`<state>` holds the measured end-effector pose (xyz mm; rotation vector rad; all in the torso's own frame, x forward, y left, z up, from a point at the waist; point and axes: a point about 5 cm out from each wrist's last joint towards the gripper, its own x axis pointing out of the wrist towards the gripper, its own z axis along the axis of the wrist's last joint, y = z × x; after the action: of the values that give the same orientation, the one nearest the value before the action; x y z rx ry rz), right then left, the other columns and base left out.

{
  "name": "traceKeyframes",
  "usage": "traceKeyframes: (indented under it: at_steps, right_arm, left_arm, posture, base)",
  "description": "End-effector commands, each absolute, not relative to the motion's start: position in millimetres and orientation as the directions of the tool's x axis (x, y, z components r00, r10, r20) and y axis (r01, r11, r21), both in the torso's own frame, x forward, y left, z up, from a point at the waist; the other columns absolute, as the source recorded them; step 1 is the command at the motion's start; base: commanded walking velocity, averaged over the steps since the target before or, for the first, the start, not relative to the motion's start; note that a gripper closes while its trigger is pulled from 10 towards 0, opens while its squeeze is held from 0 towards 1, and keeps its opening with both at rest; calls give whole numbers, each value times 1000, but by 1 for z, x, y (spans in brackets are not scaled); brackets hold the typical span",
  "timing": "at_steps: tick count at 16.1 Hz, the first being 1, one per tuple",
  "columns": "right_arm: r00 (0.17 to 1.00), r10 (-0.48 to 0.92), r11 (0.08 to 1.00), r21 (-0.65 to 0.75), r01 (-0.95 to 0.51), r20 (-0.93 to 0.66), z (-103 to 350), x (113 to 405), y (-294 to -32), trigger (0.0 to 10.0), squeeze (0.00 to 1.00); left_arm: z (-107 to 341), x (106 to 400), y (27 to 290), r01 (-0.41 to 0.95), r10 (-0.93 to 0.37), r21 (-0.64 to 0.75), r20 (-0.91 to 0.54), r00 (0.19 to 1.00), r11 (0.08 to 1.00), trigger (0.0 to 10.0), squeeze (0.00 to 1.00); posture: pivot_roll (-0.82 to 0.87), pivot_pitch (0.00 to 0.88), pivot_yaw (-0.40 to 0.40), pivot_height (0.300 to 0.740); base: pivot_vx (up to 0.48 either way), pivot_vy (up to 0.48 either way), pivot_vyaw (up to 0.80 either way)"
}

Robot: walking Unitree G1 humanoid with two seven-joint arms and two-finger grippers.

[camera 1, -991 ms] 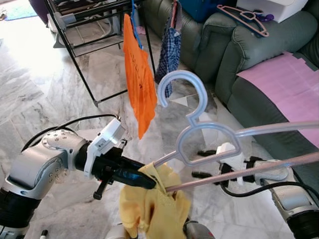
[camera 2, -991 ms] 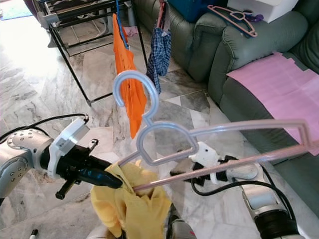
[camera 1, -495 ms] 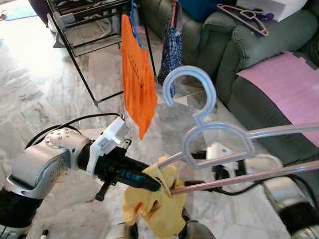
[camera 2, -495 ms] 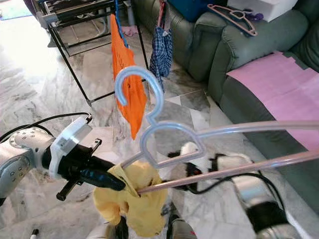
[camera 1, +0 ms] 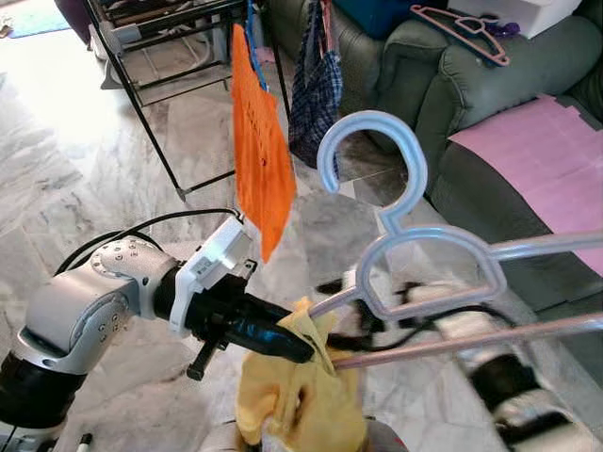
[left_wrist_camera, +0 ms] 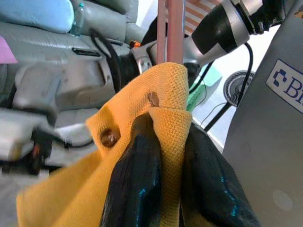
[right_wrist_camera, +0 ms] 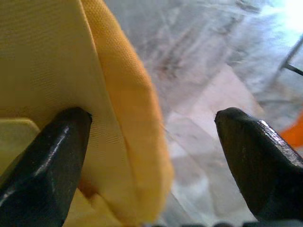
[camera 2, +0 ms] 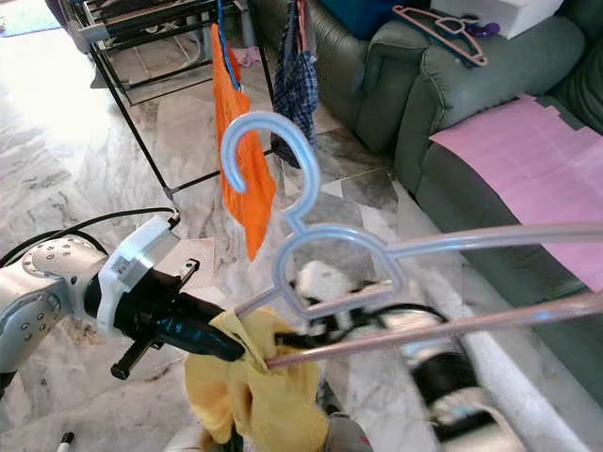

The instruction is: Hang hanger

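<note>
Left gripper (camera 1: 306,350) clenched on yellow garment (camera 1: 301,405) draped on pale-blue hanger (camera 1: 415,273) | right gripper (right_wrist_camera: 151,142) fingers spread, released, beside garment | drying rack (camera 1: 160,56) at 11 o'clock.

- Orange cloth (camera 1: 261,155) hangs from black drying rack (camera 1: 151,71).
- Blue checked garment (camera 1: 316,89) hangs just beside it.
- Dark green sofa (camera 1: 443,85); pink sheet (camera 1: 537,169) on seat, pink hanger (camera 1: 462,28) on armrest.
- Marble floor (camera 1: 57,188).
</note>
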<state>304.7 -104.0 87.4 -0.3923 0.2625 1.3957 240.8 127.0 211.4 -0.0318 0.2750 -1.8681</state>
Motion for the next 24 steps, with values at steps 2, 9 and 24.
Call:
traceKeyframes:
  at_steps: [2,9,24]
  right_arm:
    - [106,909,92,-53,-994,-403,77,299,-91,0,0]
    - [91,912,97,-5,-995,-399,63,291,-93,0,0]
    - [664,735,663,-61,-746,-140,74,300,-141,0,0]
  left_arm:
    - [218,235,122,927,-931,-179,-101,-351,-330,10000,0]
    - [213,237,121,941,-946,-172,-91,-311,-292,10000,0]
    - [172,256,127,963,-994,-250,-28,-110,-99,10000,0]
  posture:
    - [-46,250,15,740]
    - [-47,248,5,740]
    - [-80,224,-6,740]
  base:
    - [0,0,0]
    - [0,0,0]
    - [0,0,0]
